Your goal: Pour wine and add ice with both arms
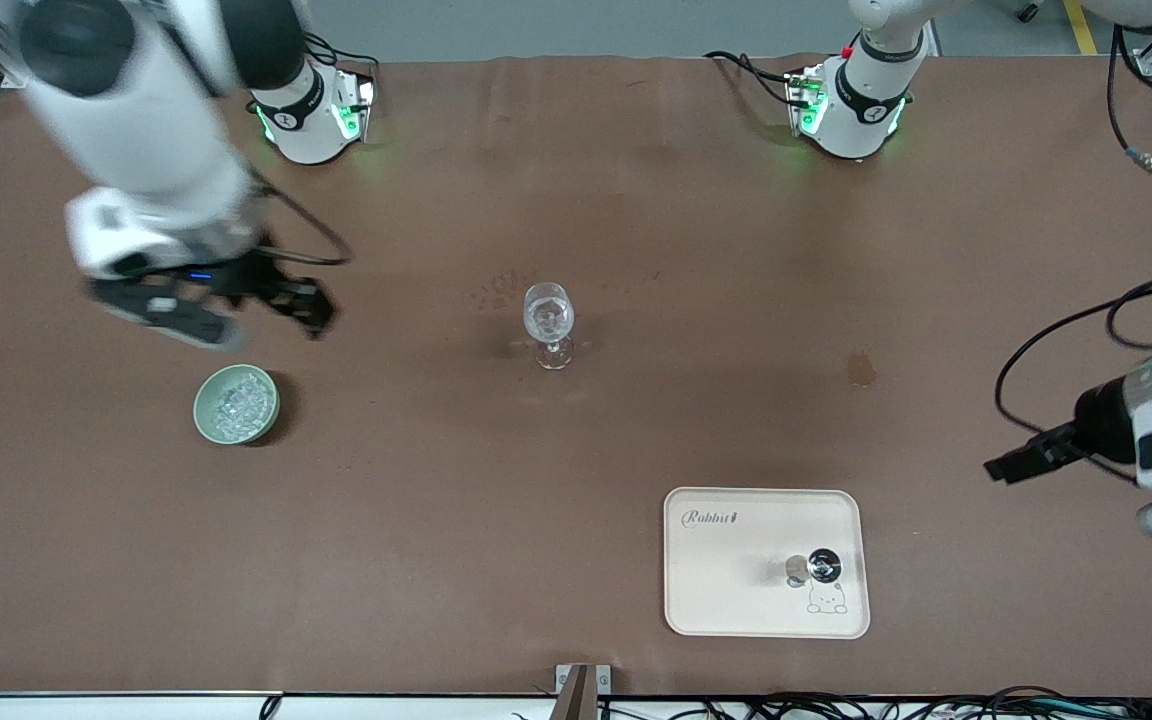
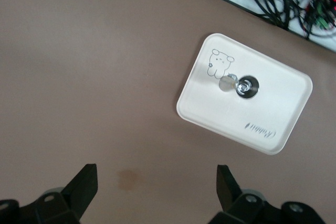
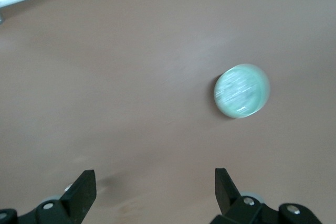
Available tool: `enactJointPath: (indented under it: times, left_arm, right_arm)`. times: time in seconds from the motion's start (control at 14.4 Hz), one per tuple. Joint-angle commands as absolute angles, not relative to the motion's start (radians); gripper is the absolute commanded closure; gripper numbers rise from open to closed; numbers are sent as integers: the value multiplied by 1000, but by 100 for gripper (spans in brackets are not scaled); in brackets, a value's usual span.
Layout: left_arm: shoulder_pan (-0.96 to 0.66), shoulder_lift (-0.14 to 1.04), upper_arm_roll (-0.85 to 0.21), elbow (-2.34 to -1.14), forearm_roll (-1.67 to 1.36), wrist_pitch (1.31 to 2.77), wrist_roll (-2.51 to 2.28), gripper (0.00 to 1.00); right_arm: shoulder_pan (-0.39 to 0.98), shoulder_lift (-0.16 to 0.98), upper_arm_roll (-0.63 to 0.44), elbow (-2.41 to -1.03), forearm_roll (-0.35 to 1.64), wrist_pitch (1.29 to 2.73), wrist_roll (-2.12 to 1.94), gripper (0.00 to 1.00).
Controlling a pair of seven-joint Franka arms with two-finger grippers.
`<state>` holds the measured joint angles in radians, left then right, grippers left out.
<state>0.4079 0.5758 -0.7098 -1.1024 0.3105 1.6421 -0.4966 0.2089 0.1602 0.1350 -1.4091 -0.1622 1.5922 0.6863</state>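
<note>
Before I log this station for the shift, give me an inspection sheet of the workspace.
Surface: brown table, a small stain toward the left arm's end.
Job's things: glass mid-table with ice inside; green bowl of ice.
Clutter: cream tray holding a small metal piece.
Grippers: right gripper open, above the table near the bowl; left gripper open, moving at its end.
Cables: black leads at both bases and along the near edge.
Surroundings: grey floor.

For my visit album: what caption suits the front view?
Open right tool above a green bowl of ice; clear stemmed glass mid-table; left tool moves, open.
</note>
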Motion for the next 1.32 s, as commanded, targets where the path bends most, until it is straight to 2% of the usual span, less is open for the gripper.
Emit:
enactJointPath:
  times: [0.0, 0.21, 0.42, 0.55, 0.62, 0.76, 0.83, 1.04, 1.18, 1.25]
  left_arm:
    - [430, 461, -704, -1140, 327, 1608, -313, 0]
    - [430, 404, -709, -1141, 327, 1573, -279, 0]
    - [449, 358, -703, -1147, 313, 1540, -163, 0]
    - [443, 335, -677, -1154, 308, 1517, -121, 0]
    - [389, 303, -605, -1163, 296, 1479, -100, 0]
    - [216, 235, -371, -1201, 202, 1424, -106, 0]
    - [171, 200, -294, -1238, 143, 1420, -104, 0]
    - [-2, 47, -67, -1446, 60, 1469, -101, 0]
    - [-12, -52, -46, -1598, 57, 1554, -100, 0]
    - [-14, -75, -46, -1626, 57, 1558, -100, 0]
  right_arm:
    - [177, 78, 33, -1460, -97, 1559, 513, 0]
    - [167, 43, -135, -1459, -39, 1510, 283, 0]
    - [17, 32, -126, -1444, -34, 1494, 85, 0]
    - [12, 34, -149, -1427, -34, 1471, 40, 0]
    - [14, 34, -146, -1427, -34, 1453, 41, 0]
    - [9, 37, -141, -1427, -26, 1450, 38, 0]
    - [9, 37, -141, -1427, -22, 1450, 38, 0]
    - [11, 37, -141, -1428, -21, 1447, 38, 0]
    - [20, 38, -140, -1428, -20, 1450, 40, 0]
    - [21, 38, -140, -1428, -18, 1450, 40, 0]
